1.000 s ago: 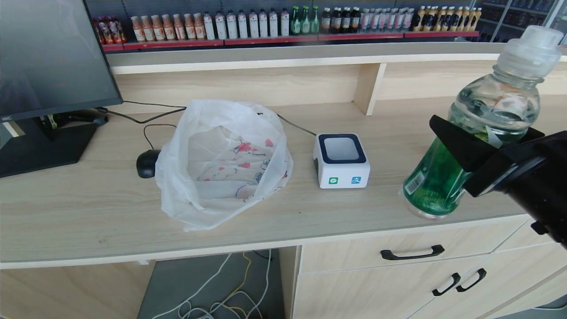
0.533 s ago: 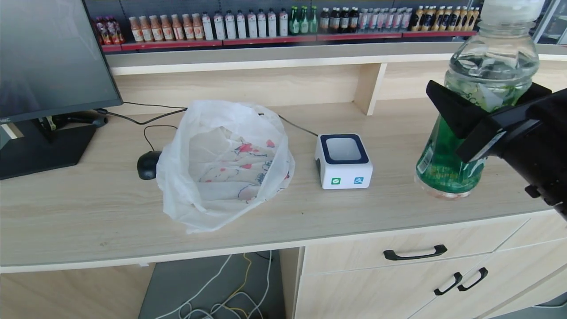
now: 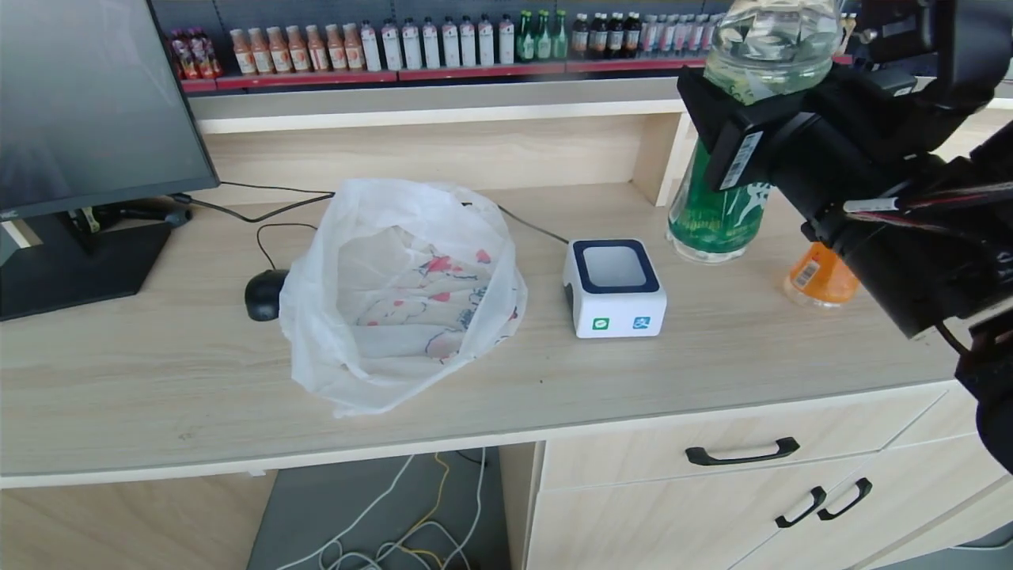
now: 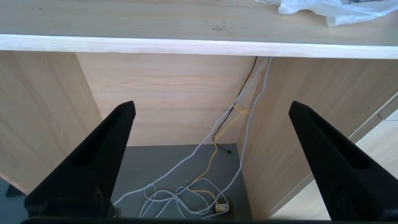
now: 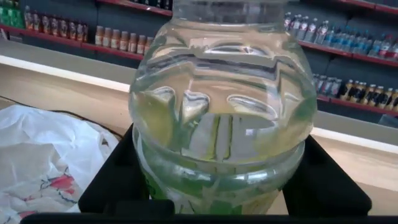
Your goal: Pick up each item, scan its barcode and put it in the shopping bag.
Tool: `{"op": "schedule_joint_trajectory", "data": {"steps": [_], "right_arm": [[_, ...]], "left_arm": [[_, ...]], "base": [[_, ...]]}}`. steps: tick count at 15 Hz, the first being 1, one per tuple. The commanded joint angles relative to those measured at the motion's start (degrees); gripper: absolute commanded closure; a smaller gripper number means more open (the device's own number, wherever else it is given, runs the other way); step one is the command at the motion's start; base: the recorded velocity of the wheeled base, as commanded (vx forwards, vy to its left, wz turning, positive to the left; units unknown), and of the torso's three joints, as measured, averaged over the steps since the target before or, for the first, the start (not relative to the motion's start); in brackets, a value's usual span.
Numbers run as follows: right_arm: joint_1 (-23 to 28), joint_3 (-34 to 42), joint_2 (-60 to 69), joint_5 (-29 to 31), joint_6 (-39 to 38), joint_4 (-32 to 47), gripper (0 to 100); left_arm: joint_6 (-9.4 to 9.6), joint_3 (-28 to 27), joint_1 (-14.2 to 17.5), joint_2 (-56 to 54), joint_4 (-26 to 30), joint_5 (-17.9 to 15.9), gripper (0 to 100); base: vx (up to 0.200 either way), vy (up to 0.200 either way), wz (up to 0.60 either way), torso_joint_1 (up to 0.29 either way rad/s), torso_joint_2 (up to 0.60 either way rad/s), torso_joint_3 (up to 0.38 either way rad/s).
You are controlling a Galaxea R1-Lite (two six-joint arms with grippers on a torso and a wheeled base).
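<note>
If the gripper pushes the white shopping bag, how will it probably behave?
The shopping bag looks like thin, crumpled film, so it would likely fold and slide, not resist. Its mouth stands open only loosely and may collapse if bumped.

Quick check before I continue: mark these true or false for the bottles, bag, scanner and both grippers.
1. The right gripper is shut on the green bottle. True.
2. The green bottle is in the bag. False: it is in the gripper, outside the bag, right of the scanner.
3. The scanner stands right of the bag. True.
4. The left gripper holds the orange bottle. False: it is open and empty; the orange bottle is on the counter.
</note>
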State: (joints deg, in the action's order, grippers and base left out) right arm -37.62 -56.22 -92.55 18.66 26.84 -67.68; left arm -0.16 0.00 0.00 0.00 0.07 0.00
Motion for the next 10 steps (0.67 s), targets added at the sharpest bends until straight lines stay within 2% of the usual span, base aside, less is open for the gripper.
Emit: {"op": "schedule_joint_trajectory", "data": {"steps": [1, 5, 10], "right_arm": [[-0.1, -3.1, -4.4, 0.8, 0.1, 0.4, 100], [0.7, -5.0, -6.3, 1.6, 0.3, 3.3, 100], [0.2, -8.0, -9.2, 1.2, 6.9, 3.3, 100]], "left_arm": [[-0.02, 0.0, 0.0, 0.0, 0.0, 0.0, 0], [-0.02, 0.0, 0.0, 0.0, -0.1, 0.0, 0], [-0.02, 0.0, 0.0, 0.0, -0.1, 0.0, 0]], "base": [[0.000, 0.000, 0.00, 0.000, 0.00, 0.000], [0.000, 0.000, 0.00, 0.000, 0.00, 0.000], [0.000, 0.000, 0.00, 0.000, 0.00, 0.000]]}}
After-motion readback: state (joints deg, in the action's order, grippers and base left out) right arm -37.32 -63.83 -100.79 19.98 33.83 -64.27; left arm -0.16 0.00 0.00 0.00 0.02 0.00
